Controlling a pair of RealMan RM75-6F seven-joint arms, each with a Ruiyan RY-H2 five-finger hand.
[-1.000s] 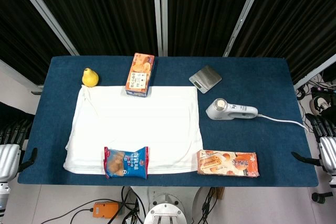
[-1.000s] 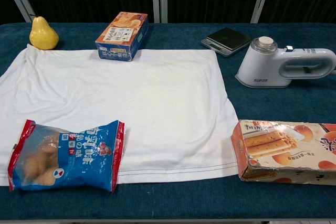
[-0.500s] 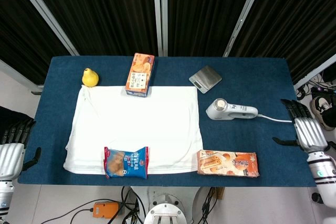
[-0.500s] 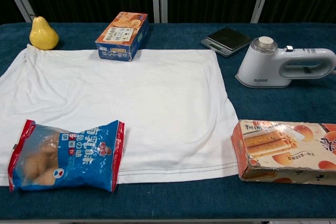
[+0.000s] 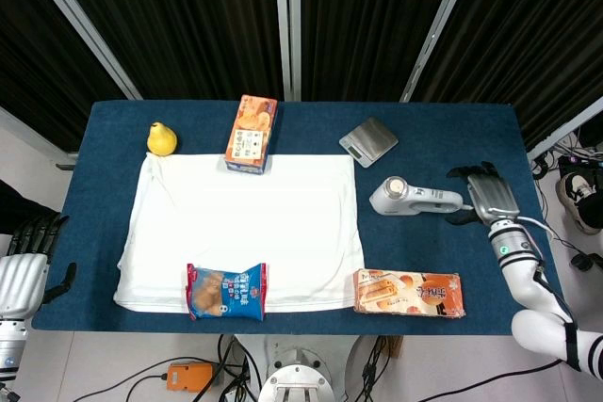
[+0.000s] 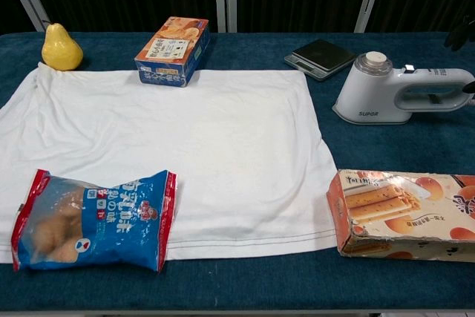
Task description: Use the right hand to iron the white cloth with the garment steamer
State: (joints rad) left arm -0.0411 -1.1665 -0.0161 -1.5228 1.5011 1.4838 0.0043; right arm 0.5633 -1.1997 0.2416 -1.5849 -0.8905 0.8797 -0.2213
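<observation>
Right hand [image 5: 490,197] sits at the handle end of the garment steamer [image 5: 415,198], fingers spread and holding nothing, palm facing down over the desk [image 5: 528,138]; fingertips appear just beside or barely touching the handle's tail, contact not certain from above. The chest view only catches dark fingertips at the far right edge. Steamer stands upright on its base with its long axis running straight away from the hand: handle nearest, round head at the far end, pointing toward the white cloth [image 5: 245,233]. Power cord [image 5: 523,221] trails back past the hand toward the desk edge, so it runs under or beside the wrist; judged a possible snag when lifting. Just to the near-front side of the steamer lies a long biscuit box [image 5: 408,293], a little apart from it. Beyond the steamer head on the other side, a small kitchen scale [image 5: 368,137], also apart. Past the head, a narrow strip of bare desk, then the cloth's edge. The cloth spreads flat, but with a blue snack bag [image 5: 226,291] on its front hem, an orange carton [image 5: 251,133] on its back edge and a pear [image 5: 161,138] at the farthest corner; the middle is free for passes. Left hand [image 5: 24,265] hangs off the far desk end, fingers apart, holding nothing, far from the steamer. The right hand is plainly the nearer.
</observation>
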